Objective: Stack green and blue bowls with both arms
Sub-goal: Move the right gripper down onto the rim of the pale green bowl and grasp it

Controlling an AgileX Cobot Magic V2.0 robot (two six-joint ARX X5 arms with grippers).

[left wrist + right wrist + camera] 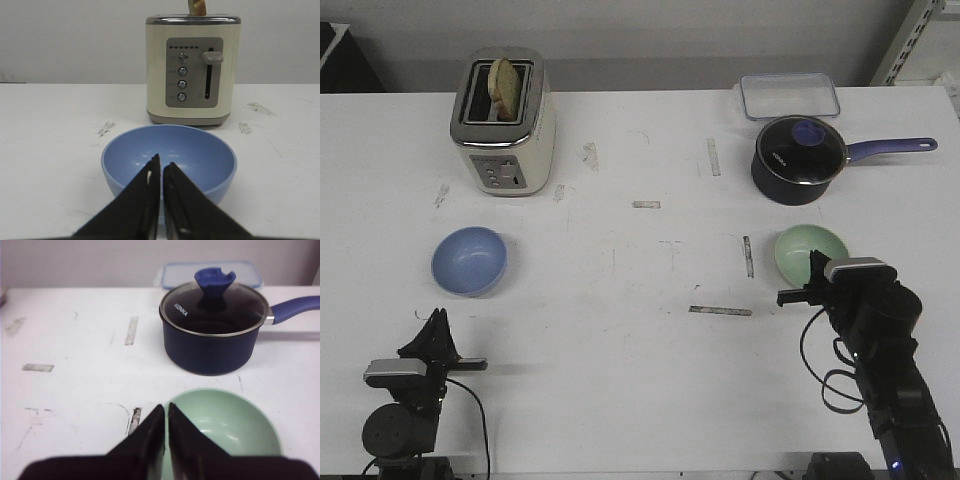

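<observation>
The blue bowl (468, 261) sits upright on the white table at the left, in front of the toaster. My left gripper (439, 318) is well above the table behind its near side, a little short of it, jaws shut and empty. In the left wrist view its tips (161, 164) point at the blue bowl (200, 150). The green bowl (808, 250) sits upright at the right, in front of the saucepan. My right gripper (816, 268) is high above the table on its near side, shut and empty. In the right wrist view its tips (165, 408) lie at the far left edge of the green bowl (235, 425).
A cream toaster (503, 120) with a slice of bread stands at the back left. A dark lidded saucepan (800, 158) with a purple handle stands just beyond the green bowl, with a clear container (790, 97) behind it. Tape marks dot the table's middle.
</observation>
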